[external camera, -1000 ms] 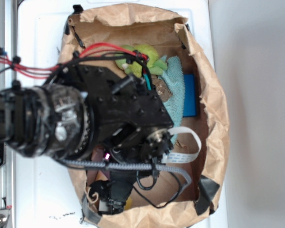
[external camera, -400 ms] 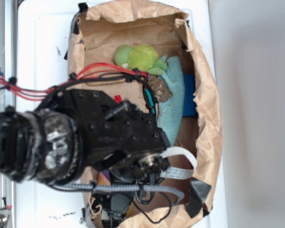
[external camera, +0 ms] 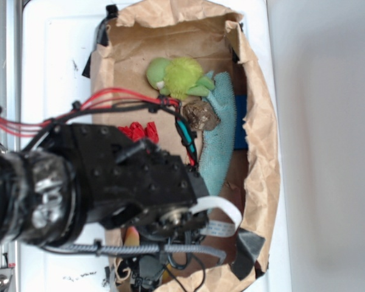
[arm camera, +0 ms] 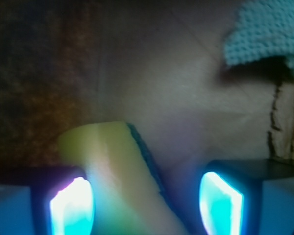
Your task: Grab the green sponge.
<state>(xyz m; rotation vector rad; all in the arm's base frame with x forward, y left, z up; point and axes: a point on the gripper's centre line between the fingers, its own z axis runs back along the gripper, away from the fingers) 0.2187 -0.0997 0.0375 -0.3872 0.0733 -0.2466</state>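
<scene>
At the left of the overhead view, the black robot arm (external camera: 97, 182) fills the lower half of the picture, with red wires (external camera: 79, 108) looping off its upper edge and a white ribbon cable (external camera: 222, 210) curling at its right side. It reaches down into a crumpled brown paper bag (external camera: 261, 121) lying open on the white worktop (external camera: 55, 55). Just right of the arm's upper corner, some small red pieces (external camera: 139, 131) lie on the bag's floor. Farther right sits a fuzzy green plush toy (external camera: 176, 76), with a brownish lump (external camera: 201, 114) near its lower side. A teal knitted cloth (external camera: 222, 137) stretches down the bag beside that lump, and a blue object (external camera: 241, 125) shows at the cloth's right edge against the bag wall.

From the wrist camera, the end effector (arm camera: 146, 200) stands released, its two glowing cyan pads (arm camera: 71, 205) set well apart at the bottom of the frame. The green sponge (arm camera: 112, 171), yellow-green with a dark scrubbing edge, lies between them, closer to the left pad and angled toward the upper left. I cannot tell whether that pad touches it. At the far upper right, the teal cloth's corner hangs over the brown paper floor.
</scene>
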